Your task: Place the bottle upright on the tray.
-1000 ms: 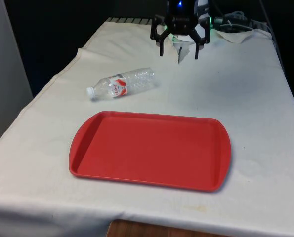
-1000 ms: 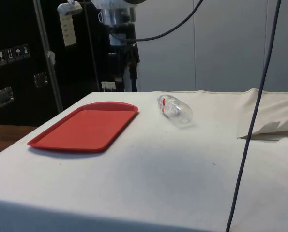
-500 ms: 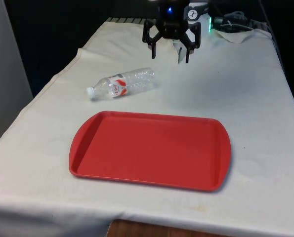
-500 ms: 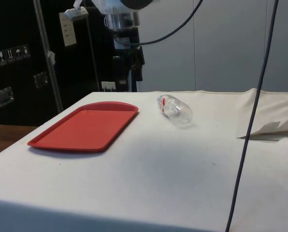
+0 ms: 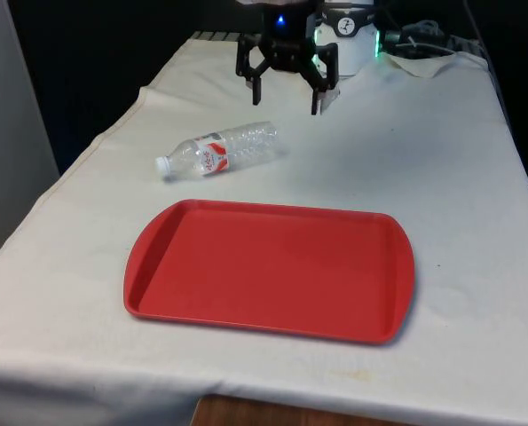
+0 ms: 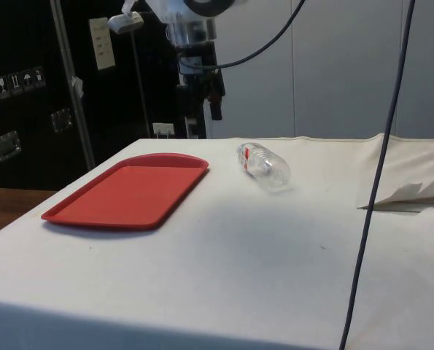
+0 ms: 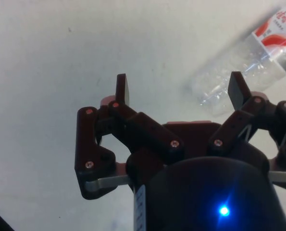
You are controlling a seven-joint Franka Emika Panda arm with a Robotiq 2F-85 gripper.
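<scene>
Only wrist view: bottle (image 7: 251, 60) base beside spread jaws; tray (image 5: 269, 269) bare.

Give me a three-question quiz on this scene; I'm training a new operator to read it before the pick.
1. True or false: the bottle stands upright on the tray.
2. The gripper is: A) open above the cloth, B) shut on the bottle, C) resting on the tray.
3. Toward which side of the front view does the bottle's cap point?

Key: 1. False, it lies on its side on the cloth beyond the tray. 2. A. 3. The front view's left.
</scene>
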